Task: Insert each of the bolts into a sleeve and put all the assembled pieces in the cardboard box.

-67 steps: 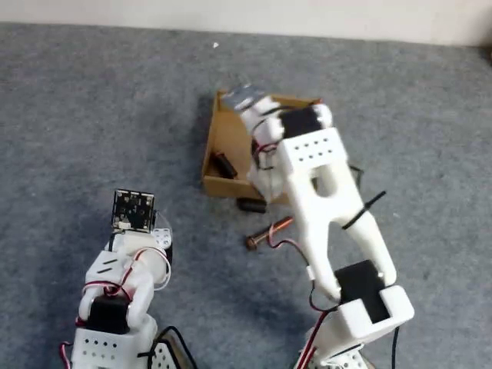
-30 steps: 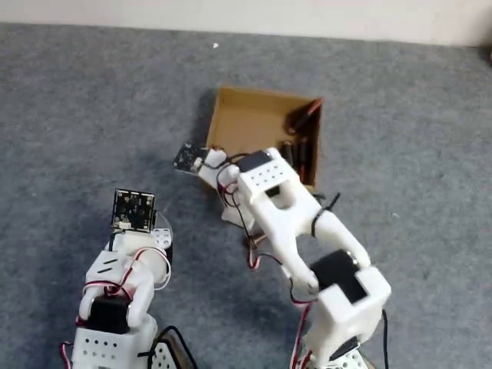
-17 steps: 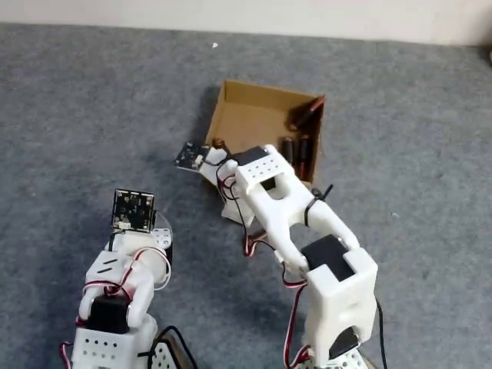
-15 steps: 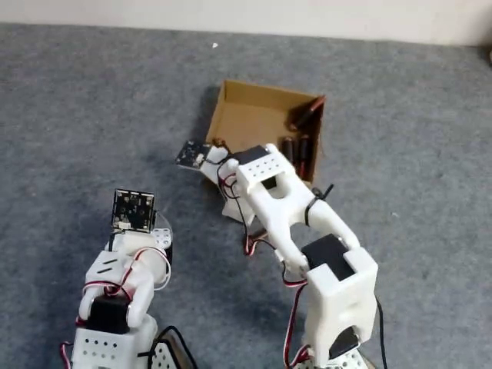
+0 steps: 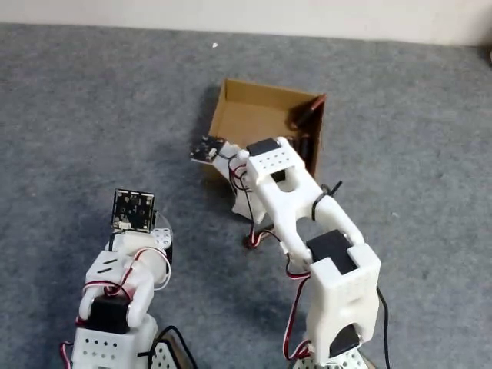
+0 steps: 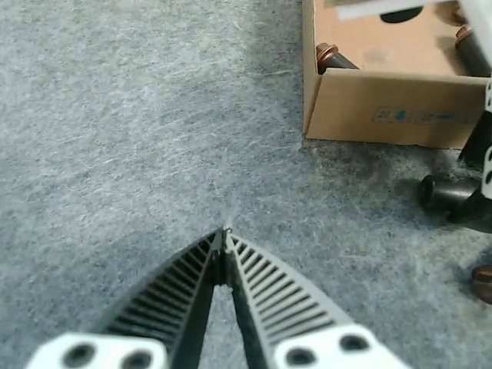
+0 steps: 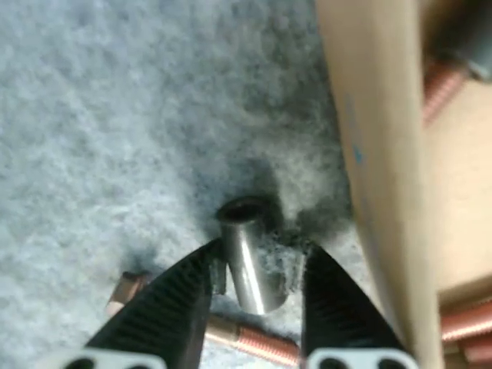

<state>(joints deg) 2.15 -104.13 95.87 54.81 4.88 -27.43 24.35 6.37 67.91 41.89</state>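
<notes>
Grey carpet-like table covering (image 5: 92, 100), with perhaps a pale wall strip (image 5: 307, 15) beyond.

The black, ribbed left gripper (image 6: 224, 235) is pointing down at the grey felt table covering (image 6: 115, 115), and its fingers are pressing together at the tips. The open brown cardboard box (image 6: 392, 115) is sitting beyond it. A copper-headed bolt in a dark sleeve (image 6: 332, 57) is lying in the box's near corner. A black cylindrical sleeve (image 6: 440, 192) is lying on the covering just beside the box's outer wall.

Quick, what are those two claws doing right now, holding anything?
Left gripper: shut, empty.
Right gripper: open, straddling a dark sleeve beside the cardboard box.
</notes>
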